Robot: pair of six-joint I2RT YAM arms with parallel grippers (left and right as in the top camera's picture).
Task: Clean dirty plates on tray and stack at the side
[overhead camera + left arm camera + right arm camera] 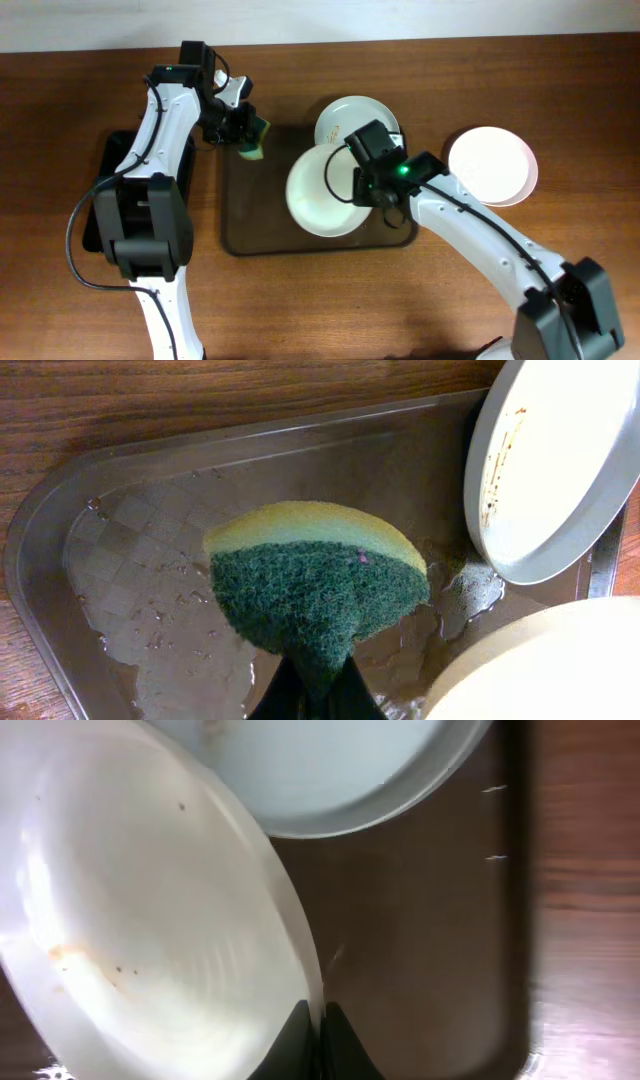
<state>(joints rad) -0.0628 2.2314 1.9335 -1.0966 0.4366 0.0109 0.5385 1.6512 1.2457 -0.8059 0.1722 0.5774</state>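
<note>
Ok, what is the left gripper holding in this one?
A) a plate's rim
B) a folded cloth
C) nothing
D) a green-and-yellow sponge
D: the left gripper pinches the sponge above the tray; the right gripper is the one clamping a plate by its rim.

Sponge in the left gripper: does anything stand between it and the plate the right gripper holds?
Nothing visible does. Only bare tray lies between the sponge and that plate; the other tray plate sits off that line.
</note>
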